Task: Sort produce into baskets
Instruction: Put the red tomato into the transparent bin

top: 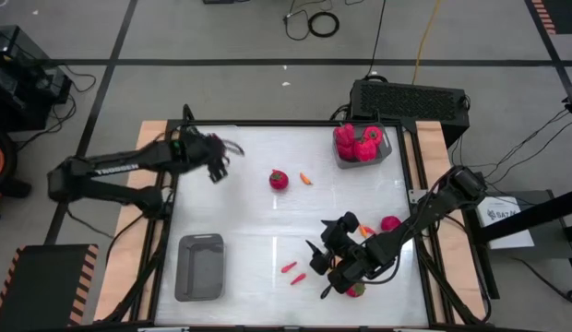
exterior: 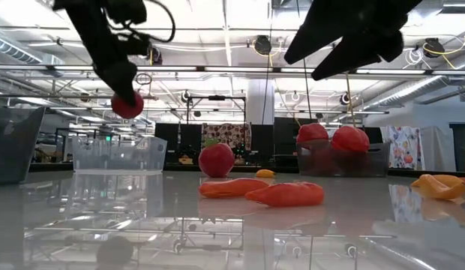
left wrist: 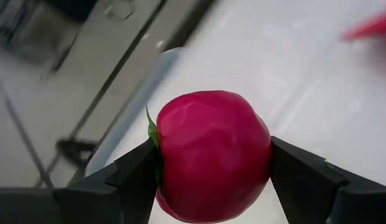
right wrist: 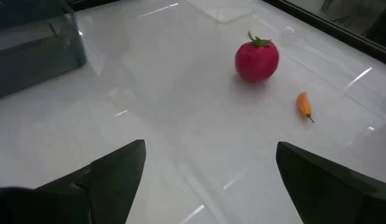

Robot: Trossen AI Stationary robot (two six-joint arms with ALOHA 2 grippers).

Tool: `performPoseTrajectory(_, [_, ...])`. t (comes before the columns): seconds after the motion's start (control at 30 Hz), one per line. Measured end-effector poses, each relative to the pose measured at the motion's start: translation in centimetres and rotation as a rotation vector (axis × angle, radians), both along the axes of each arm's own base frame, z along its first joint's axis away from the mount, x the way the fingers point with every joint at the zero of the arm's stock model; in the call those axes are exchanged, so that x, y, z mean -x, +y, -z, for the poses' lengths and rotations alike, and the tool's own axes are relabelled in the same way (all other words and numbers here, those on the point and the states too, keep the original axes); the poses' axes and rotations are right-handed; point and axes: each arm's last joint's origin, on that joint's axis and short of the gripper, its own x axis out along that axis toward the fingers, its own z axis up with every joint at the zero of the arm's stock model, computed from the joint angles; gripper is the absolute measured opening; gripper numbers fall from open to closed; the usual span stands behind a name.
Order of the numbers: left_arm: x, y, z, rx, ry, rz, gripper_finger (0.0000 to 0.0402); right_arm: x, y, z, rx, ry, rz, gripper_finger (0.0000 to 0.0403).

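The glossy white tabletop had wooden side strips, with grey floor and cables around it and an open workshop hall behind. The left claw hung above the tabletop's far-left part, clamped on a round red fruit. The right claw stood wide open and empty over the near-right area. Another red fruit and an orange chilli lay mid-table with free room around them. Peppers filled the far-right basket; a grey basket sat near-left.

Lab hall: ceiling trusses, cables
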Motion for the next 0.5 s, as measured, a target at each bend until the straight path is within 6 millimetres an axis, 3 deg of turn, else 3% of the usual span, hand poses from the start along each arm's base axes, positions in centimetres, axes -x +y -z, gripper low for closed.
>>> performPoseTrajectory(0.23, [1.5,5.2,1.4,0.132,-0.073,-0.198,0.027,-0.8,-1.2,-0.1,-0.006,-0.013,0.039,0.0352])
performPoseTrajectory(0.5, [1.9,6.7,2.7,0.182,-0.031,-0.319,0.0275,-1.1,-1.2,0.7,-0.001,0.02,0.035,0.0352])
